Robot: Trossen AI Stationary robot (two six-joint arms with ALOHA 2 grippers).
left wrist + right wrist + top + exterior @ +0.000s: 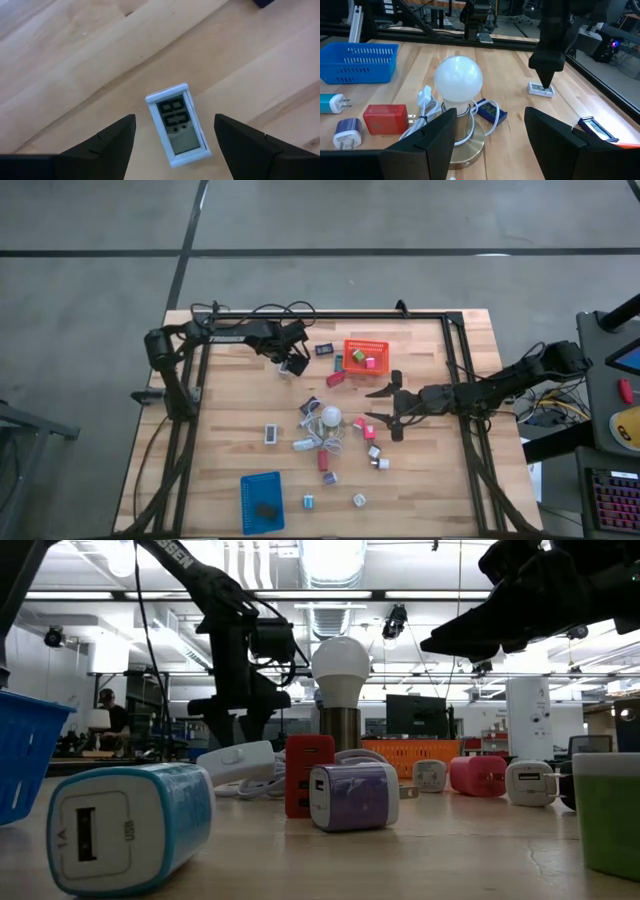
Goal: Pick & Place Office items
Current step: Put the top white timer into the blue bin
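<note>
My left gripper hangs open at the table's far left, pointing down over a small white display that lies flat on the wood. One finger stands on each side of it without touching. My right gripper is open and empty near the table's middle, level, facing the white bulb on its brass base. Small office items lie around the bulb: a red block, a purple cube, a pink block and another white display.
An orange basket with a few pieces stands at the far middle. A blue basket with one dark piece stands at the near left. The bulb's white cord loops beside its base. A dark frame rail runs along the table's right side.
</note>
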